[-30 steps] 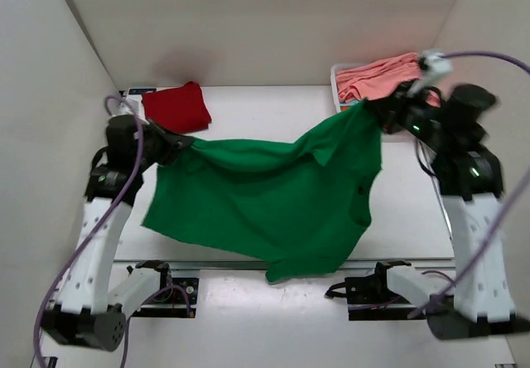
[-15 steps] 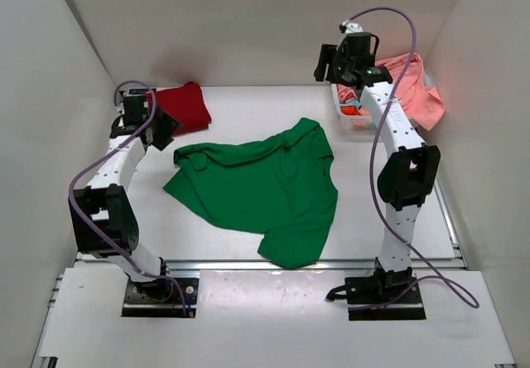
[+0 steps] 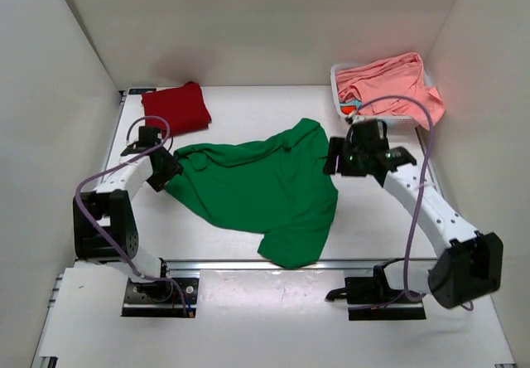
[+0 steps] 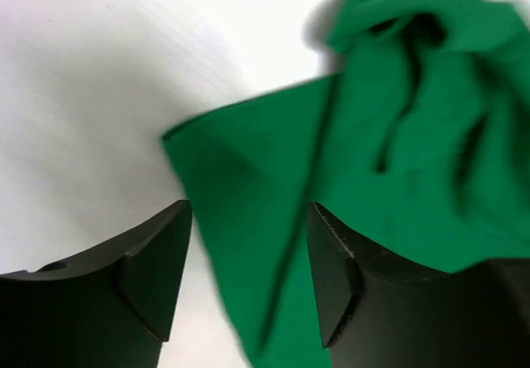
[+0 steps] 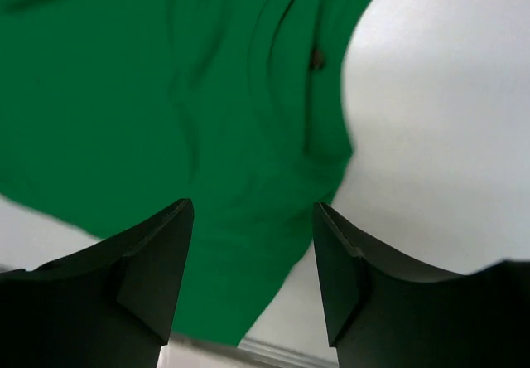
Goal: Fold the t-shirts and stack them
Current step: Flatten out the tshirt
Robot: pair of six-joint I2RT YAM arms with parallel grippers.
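Top external: green t-shirt (image 3: 257,194) lies rumpled; left end effector (image 3: 168,172), right end effector (image 3: 330,158) both spread at its opposite edges.

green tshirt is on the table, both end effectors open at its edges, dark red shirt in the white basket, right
No: the top external view shows the salmon pink cloth t-shirt in the white plastic lattice basket; the dark red cloth t-shirt lies folded on the table, back left. The bright green cloth t-shirt and the open left end effector and right end effector are right.
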